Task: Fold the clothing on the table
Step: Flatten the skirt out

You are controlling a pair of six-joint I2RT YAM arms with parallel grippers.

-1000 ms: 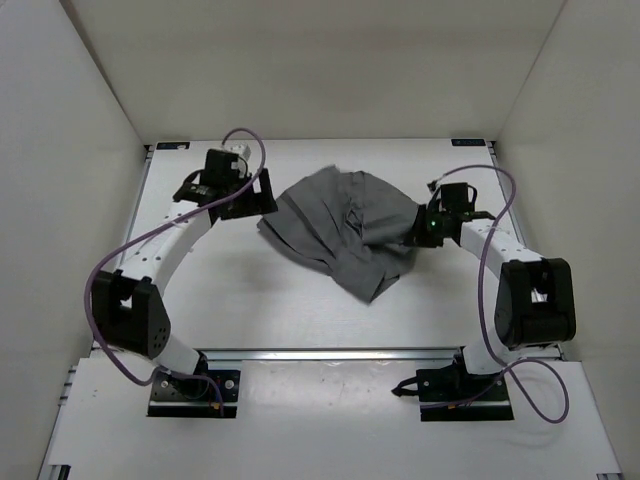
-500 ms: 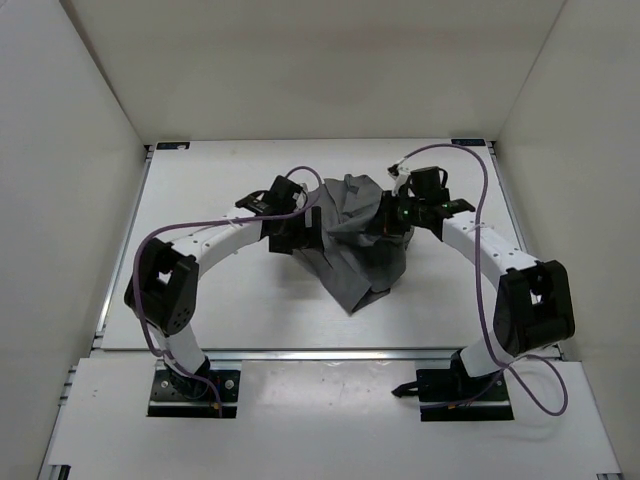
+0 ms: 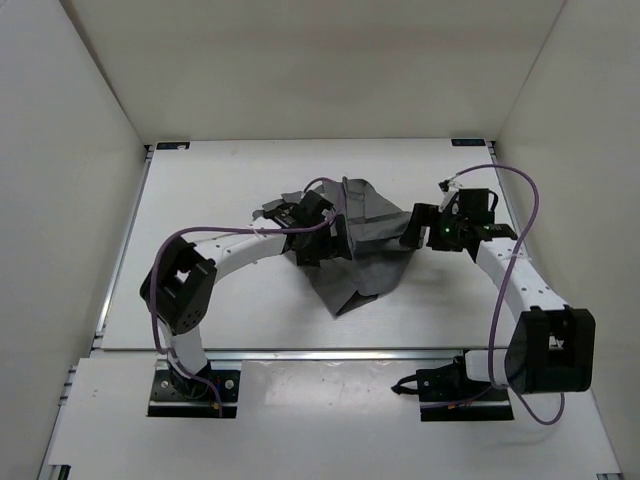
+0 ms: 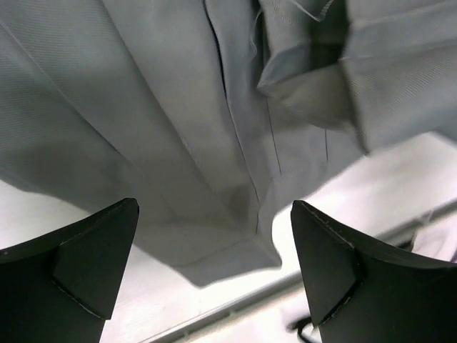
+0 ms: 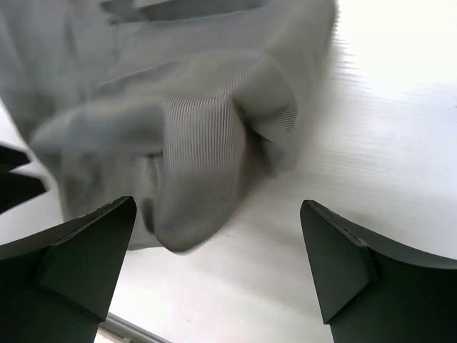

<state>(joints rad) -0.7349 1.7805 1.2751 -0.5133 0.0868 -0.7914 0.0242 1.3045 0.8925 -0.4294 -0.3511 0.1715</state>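
The dark-grey clothing (image 3: 368, 255) lies bunched and wrinkled mid-table (image 3: 200, 200), one corner pointing toward the near edge. My left gripper (image 3: 335, 240) hovers over its left part, jaws wide open. In the left wrist view the clothing (image 4: 178, 107) fills the space ahead of the left gripper (image 4: 214, 214), with nothing between the fingers. My right gripper (image 3: 415, 228) stands open at the garment's right edge. In the right wrist view a rolled fold of clothing (image 5: 200, 128) lies just ahead of the right gripper (image 5: 218, 214), which holds nothing, above the bare table (image 5: 371, 107).
White walls (image 3: 80, 120) enclose the table on three sides. A metal rail (image 3: 330, 352) runs along the near edge and shows in the left wrist view as the rail (image 4: 343, 261). Purple cables (image 3: 520, 215) loop off both arms.
My right gripper has opened and let go of the clothing, then risen a little. The left arm has swung right over the garment, which is now more bunched.
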